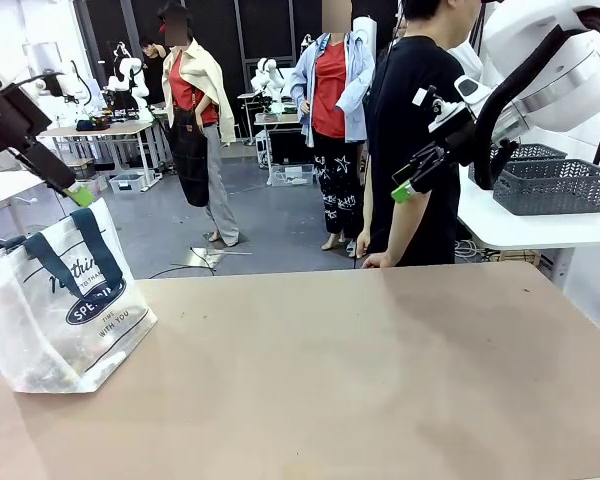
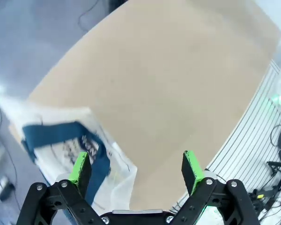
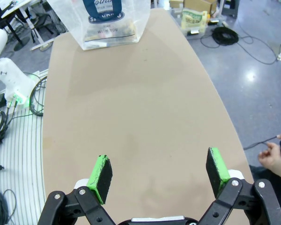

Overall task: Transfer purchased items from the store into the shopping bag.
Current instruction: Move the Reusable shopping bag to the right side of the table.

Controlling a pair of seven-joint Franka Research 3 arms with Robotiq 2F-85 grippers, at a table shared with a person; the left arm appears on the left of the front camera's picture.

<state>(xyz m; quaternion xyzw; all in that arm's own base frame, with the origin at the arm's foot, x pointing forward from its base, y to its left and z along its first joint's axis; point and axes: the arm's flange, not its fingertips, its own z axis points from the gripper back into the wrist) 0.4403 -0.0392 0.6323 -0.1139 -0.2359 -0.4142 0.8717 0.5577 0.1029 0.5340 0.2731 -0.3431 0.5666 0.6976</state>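
The shopping bag (image 1: 60, 300), translucent whitish with navy handles and an oval logo, stands upright at the table's left edge. My left gripper (image 1: 78, 194) hangs open in the air just above its handles. In the left wrist view the open gripper (image 2: 136, 171) looks down on the bag (image 2: 65, 140), with nothing between the fingers. My right gripper (image 1: 402, 192) is raised high over the far right of the table, open and empty. From the right wrist view the gripper (image 3: 159, 171) faces the bare tabletop, with the bag (image 3: 105, 18) far off. Purchased items show faintly through the bottom of the bag.
A person in a black shirt stands at the far edge, one hand (image 1: 378, 260) touching the brown table (image 1: 360, 380); the hand (image 3: 271, 154) also appears beside the table. Dark grey mesh baskets (image 1: 550, 185) sit on a white side table at the right.
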